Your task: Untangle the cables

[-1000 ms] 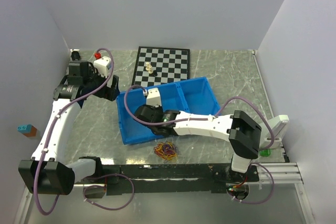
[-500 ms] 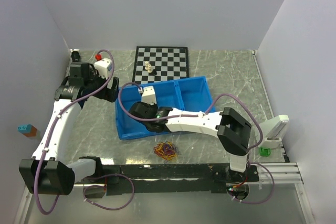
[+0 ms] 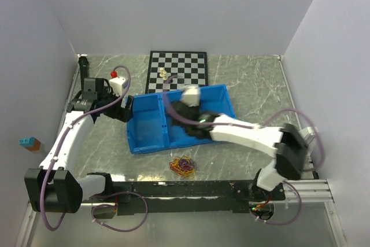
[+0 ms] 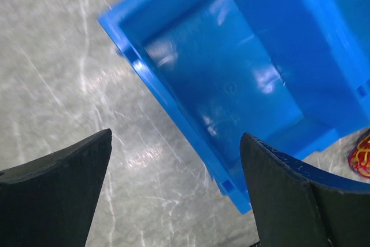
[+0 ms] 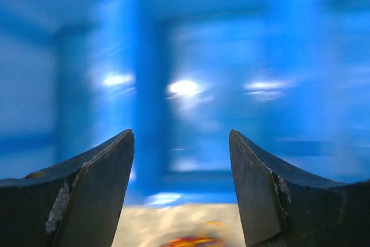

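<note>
Grey marbled tabletop [image 3: 254, 85] — plain white walls [image 3: 173, 10] on three sides, even light.

The cables [image 3: 183, 166] form one small tangled knot of yellow, red and purple strands, lying on the worktop [image 3: 254, 85] just outside the near wall of the blue bin [image 3: 150, 146].

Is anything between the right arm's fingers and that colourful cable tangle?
Yes. The right arm's fingers are over the blue bin, and the bin's near wall stands between them and the cable tangle outside.
</note>
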{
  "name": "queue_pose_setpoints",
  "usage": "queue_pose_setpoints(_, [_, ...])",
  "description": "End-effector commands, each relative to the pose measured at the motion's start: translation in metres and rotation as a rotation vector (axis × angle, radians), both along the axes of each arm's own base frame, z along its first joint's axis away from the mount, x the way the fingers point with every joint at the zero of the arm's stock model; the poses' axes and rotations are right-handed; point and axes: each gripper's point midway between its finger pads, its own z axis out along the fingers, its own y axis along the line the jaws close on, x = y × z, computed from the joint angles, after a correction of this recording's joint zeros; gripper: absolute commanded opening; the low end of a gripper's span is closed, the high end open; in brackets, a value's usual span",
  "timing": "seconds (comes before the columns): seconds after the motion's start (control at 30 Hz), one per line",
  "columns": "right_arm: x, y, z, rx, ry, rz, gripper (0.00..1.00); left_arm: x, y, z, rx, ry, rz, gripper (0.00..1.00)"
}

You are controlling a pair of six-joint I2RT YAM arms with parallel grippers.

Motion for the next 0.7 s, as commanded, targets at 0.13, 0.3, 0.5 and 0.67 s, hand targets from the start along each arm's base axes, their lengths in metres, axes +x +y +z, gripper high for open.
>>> queue_pose_setpoints(0.13, [0.048, -0.193, 0.012, 0.053, -0.048, -0.407, 0.75, -0.012, -0.005, -0.034, -0.020, 0.056, -0.006, 0.97])
queue_pose_setpoints(0.3, [0.054, -0.219, -0.011, 0.012, 0.009, -0.431, 0.77, -0.005, -0.008, -0.045, -0.011, 0.059, -0.006, 0.97])
queue_pose_setpoints(0.5, [0.054, -0.234, -0.045, -0.033, 0.086, -0.475, 0.77, 0.009, -0.004, -0.057, 0.061, 0.030, 0.011, 0.86])
queue_pose_setpoints(0.67, [0.041, -0.236, -0.058, -0.024, 0.125, -0.480, 0.70, 0.026, -0.005, -0.054, 0.063, 0.025, 0.032, 0.79])
